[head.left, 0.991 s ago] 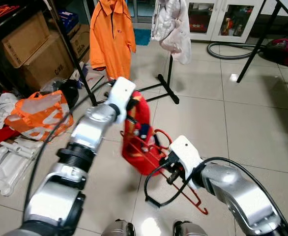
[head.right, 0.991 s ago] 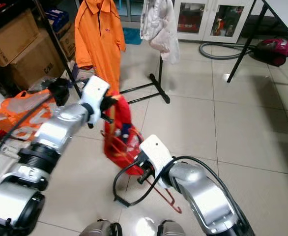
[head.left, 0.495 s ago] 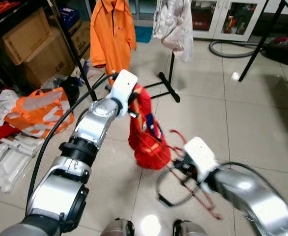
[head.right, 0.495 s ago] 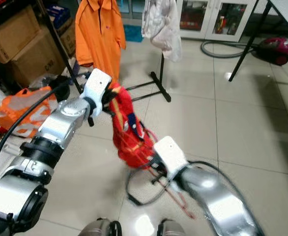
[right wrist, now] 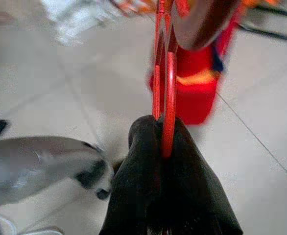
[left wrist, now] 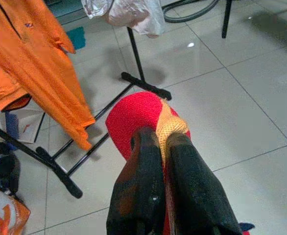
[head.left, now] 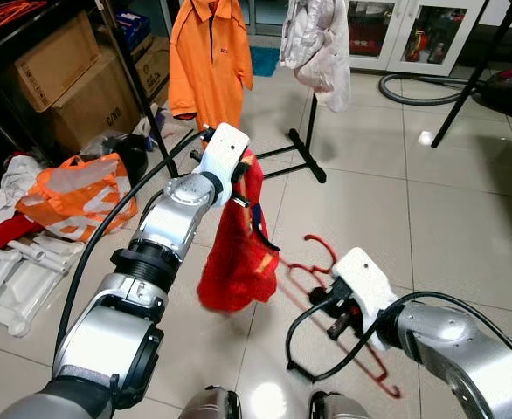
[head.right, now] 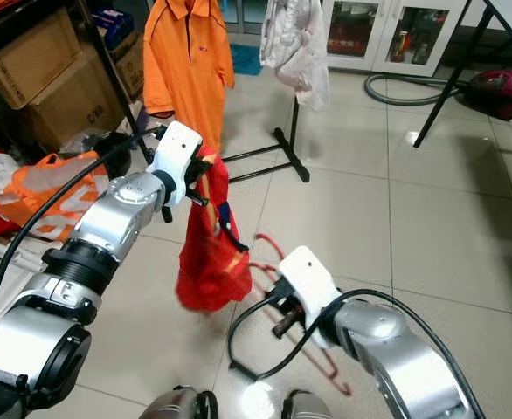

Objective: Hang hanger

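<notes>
My left end effector (left wrist: 158, 147) is pinched tight on the red garment (head.left: 238, 253), held up over the floor tiles. My right end effector (right wrist: 163, 142) is clamped on the red hanger (head.left: 326, 288), low, just beside the cloth. Next, I judge: feed hanger thru the neck slowly, w/ cloth kept taut, before the rack (head.left: 304, 131).

Storeroom, cardboard boxes (head.left: 59, 83), clothes rack (head.left: 304, 131)
</notes>
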Tool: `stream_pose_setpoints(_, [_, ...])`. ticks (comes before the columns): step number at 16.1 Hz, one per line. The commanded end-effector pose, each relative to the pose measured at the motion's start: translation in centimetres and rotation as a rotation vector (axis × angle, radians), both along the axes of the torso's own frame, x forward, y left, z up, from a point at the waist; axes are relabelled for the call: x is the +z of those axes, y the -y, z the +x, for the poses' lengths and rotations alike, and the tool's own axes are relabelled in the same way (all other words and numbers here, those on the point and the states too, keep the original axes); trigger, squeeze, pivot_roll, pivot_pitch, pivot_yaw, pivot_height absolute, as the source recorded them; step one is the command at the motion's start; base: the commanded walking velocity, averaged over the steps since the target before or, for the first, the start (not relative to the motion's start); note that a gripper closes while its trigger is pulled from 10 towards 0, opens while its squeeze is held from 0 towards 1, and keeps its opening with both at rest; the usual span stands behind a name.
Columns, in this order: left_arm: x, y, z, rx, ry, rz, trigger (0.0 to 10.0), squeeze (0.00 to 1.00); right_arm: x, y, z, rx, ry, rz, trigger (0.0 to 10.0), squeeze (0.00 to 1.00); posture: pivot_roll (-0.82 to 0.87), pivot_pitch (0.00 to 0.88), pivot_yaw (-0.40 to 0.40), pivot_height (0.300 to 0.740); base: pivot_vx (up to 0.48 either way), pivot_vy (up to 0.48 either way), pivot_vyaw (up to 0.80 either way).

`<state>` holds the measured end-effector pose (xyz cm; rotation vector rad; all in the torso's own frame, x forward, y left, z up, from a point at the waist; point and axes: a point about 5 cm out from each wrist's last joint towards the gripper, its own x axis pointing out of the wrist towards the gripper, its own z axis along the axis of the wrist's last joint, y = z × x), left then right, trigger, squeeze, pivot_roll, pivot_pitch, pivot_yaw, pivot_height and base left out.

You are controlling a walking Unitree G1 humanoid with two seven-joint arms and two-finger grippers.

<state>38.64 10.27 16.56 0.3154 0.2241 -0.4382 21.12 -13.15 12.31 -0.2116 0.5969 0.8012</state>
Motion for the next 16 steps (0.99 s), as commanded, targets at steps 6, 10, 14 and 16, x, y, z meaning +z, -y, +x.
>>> stream_pose_setpoints(6, [1.5,-0.2,0.5,0.004,0.059,0.015,10.0,0.0,2.0,3.4,0.3,-0.063,0.044,-0.034,10.0,0.0,-0.06,0.123,0.091,0.74,0.0,0.0,0.0])
stream_pose_setpoints(10, [2.0,0.9,0.3,-0.015,0.057,-0.024,10.0,0.0,0.1,1.9,1.0,-0.1,0.02,-0.048,10.0,0.0,-0.06,0.125,0.091,0.74,0.0,0.0,0.0])
stream_pose_setpoints(14, [2.0,2.0,-0.1,-0.027,0.06,-0.037,10.0,0.0,-1.0,0.2,1.5,-0.115,-0.003,-0.054,10.0,0.0,-0.05,0.126,0.087,0.74,0.0,0.0,0.0])
stream_pose_setpoints(16, [2.1,2.2,-0.2,-0.029,0.059,-0.046,10.0,0.0,-1.5,0.5,1.8,-0.145,0.001,-0.108,10.0,0.0,-0.05,0.127,0.087,0.74,0.0,0.0,0.0])
